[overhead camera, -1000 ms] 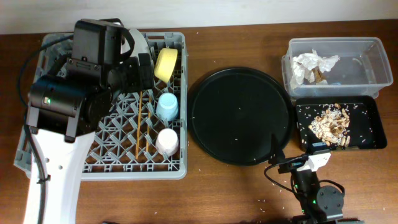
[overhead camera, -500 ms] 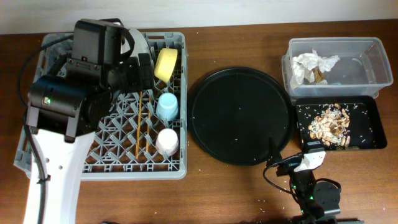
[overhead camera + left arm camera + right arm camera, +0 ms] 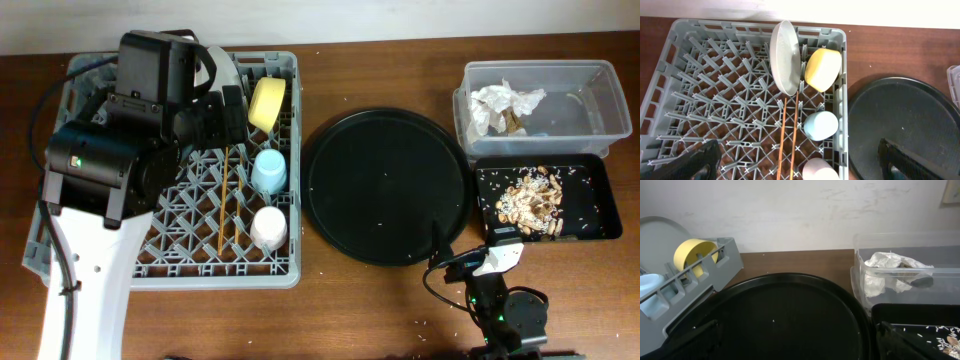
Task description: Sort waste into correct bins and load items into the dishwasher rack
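Dishwasher rack (image 3: 180, 272) sits at 9 o'clock of the round black tray (image 3: 388, 185), partly loaded. Near to far along its 3 o'clock side: pink cup (image 3: 268, 228), blue cup (image 3: 270, 170), yellow bowl (image 3: 267, 103), white plate (image 3: 786, 57) on edge. Chopsticks (image 3: 225, 200) lie flat beside the cups. Scraps (image 3: 530, 200) are in the shallow black tray (image 3: 590, 200) at 3 o'clock, napkins (image 3: 505, 103) in the clear tub (image 3: 590, 115) at 2. Left gripper (image 3: 795, 155) and right gripper (image 3: 795, 330) are both spread wide and empty. Plate is likely stiff, slick and chippable: pinch the rim. Cups look light; chopsticks would roll. Napkins soft, scraps crumbly. No readable labels.
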You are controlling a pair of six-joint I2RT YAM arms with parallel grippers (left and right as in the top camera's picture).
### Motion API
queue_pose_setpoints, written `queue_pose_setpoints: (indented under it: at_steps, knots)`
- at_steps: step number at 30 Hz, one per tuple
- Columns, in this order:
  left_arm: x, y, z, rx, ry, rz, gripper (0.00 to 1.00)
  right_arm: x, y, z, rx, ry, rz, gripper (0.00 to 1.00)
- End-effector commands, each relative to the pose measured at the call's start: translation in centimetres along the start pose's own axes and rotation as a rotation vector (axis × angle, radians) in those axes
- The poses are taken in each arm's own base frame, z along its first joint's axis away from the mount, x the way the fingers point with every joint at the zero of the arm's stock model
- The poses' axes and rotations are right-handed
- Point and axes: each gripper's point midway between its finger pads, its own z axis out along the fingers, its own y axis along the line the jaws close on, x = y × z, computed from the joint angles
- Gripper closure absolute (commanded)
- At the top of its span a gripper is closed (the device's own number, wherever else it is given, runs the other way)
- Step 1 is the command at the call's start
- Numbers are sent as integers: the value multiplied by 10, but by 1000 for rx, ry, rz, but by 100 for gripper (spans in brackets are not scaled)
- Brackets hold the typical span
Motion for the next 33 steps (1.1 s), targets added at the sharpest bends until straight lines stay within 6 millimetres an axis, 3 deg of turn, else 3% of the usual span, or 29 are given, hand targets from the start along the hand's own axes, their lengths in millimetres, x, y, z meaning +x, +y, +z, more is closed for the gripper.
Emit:
queue_pose_setpoints:
  at_steps: [1, 6, 9, 15, 17, 23, 28, 33]
  knots:
    - [0, 3, -1, -4, 0, 3, 1, 2, 1, 0, -9, 2, 3, 2]
    - [10, 10, 1, -41, 41, 15, 1, 2, 1, 0, -9, 2, 3, 1]
    - [15, 14, 11, -66, 54, 18, 1, 2, 1, 0, -9, 2, 3, 1]
    - [5, 3, 26, 30, -165, 171, 1, 2, 1, 0, -9, 2, 3, 2]
    - [10, 6, 29, 80, -254, 188, 1, 2, 1, 0, -9, 2, 3, 1]
    - [51, 40, 37, 145, -400, 108, 1, 2, 1, 0, -9, 3, 4, 2]
    - [86, 67, 37, 91, -580, 93, 1, 2, 1, 0, -9, 3, 4, 1]
    - [140, 84, 44, 8, -681, 151, 1, 2, 1, 0, -9, 3, 4, 2]
